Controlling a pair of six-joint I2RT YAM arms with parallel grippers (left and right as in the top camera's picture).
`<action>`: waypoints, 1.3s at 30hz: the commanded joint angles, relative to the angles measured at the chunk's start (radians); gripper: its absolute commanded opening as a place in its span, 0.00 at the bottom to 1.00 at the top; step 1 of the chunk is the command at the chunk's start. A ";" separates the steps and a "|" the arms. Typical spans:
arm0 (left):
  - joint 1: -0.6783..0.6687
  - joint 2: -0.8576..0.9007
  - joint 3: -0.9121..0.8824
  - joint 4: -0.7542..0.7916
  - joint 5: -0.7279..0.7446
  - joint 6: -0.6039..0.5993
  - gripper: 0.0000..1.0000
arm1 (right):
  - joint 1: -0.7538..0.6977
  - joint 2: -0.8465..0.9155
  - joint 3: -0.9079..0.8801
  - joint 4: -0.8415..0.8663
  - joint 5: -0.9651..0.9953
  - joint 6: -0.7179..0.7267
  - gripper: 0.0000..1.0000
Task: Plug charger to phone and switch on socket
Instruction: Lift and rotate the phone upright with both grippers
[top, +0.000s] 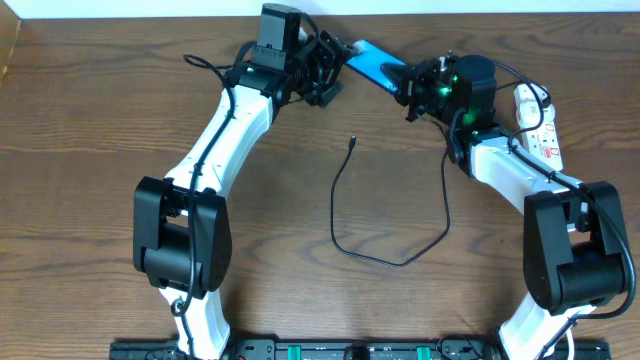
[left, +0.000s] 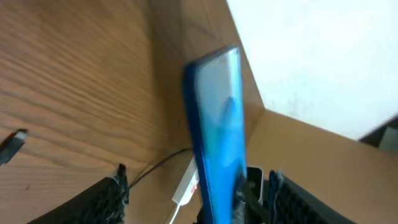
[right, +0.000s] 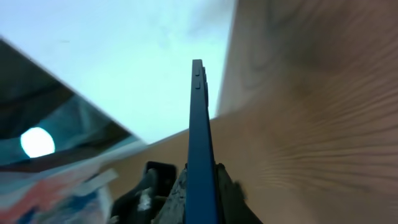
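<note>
Blue and tilted, the phone hangs near the far edge of the wooden table, bridging the gap between the two wrists. The right arm folds at its elbow over the near right corner and runs its white link back and leftward. The right gripper is closed on one end of the phone; the right wrist view shows dark fingers pressed against both faces of the edge-on handset. The left arm reaches in a long diagonal from the near left to the far middle, with the left gripper pointing right at the phone's other end. Its fingers are spread wide, and the phone stands in the gap, touching neither as far as I can tell. The charger lies in a loose loop mid-table, its tip apart from the phone. The socket lies at the far right, beside the right arm.
</note>
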 joint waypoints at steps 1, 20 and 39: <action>0.006 -0.011 0.000 0.030 -0.005 0.017 0.68 | 0.024 -0.040 0.019 0.059 -0.005 0.112 0.02; 0.008 -0.011 0.000 0.074 -0.122 -0.092 0.40 | 0.075 -0.040 0.019 0.078 -0.020 0.180 0.02; 0.007 -0.011 0.000 0.081 -0.138 -0.122 0.32 | 0.153 -0.040 0.019 0.127 0.010 0.262 0.02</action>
